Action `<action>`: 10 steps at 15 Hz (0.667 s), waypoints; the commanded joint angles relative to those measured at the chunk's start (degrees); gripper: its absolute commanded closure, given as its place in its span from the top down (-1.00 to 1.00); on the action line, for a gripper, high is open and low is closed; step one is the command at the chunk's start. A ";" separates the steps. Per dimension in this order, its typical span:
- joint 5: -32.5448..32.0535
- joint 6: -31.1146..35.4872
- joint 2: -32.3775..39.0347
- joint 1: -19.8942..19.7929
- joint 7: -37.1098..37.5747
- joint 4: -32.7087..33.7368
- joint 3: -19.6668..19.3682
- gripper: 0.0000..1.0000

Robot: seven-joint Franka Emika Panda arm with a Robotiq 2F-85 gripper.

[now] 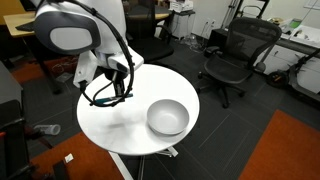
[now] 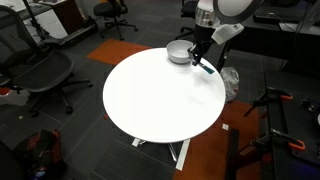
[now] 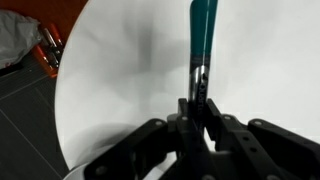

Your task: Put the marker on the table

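The marker [image 3: 203, 35] is a slim teal stick with a dark end, and my gripper [image 3: 198, 100] is shut on that dark end. It points away from the jaws over the round white table [image 3: 110, 80]. In an exterior view the marker [image 2: 204, 67] hangs tilted from my gripper [image 2: 198, 56] above the table [image 2: 160, 95], beside the grey bowl [image 2: 179, 51]. In an exterior view my gripper [image 1: 118, 80] is over the table's far left part [image 1: 120, 120], with the bowl [image 1: 167, 117] at the right.
Black office chairs [image 1: 235, 55] stand around the table. An orange carpet patch [image 1: 285, 150] lies on the floor. A chair [image 2: 40, 70] and a black stand [image 2: 270, 120] sit near the table's sides. A white bag [image 3: 20, 40] lies on the floor.
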 commanded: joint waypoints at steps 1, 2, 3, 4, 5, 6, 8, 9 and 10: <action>1.25 3.65 1.01 0.19 -1.69 -1.44 0.91 -0.91; 1.31 4.06 1.35 0.18 -1.66 -1.65 1.10 -0.91; 1.69 4.66 1.94 0.06 -1.75 -1.71 1.44 -0.91; 1.76 5.30 2.56 0.08 -1.64 -1.75 1.60 -0.91; 1.92 5.70 3.17 0.05 -1.54 -1.72 1.79 -0.91; 2.17 6.21 3.94 -0.09 -1.64 -1.60 2.01 -0.91; 2.20 7.40 5.27 -0.14 -1.41 -1.39 2.09 -0.91; 1.89 8.02 5.92 0.04 -0.95 -1.26 1.84 -0.91; 2.05 8.58 6.49 -0.06 -0.96 -1.10 1.95 -0.91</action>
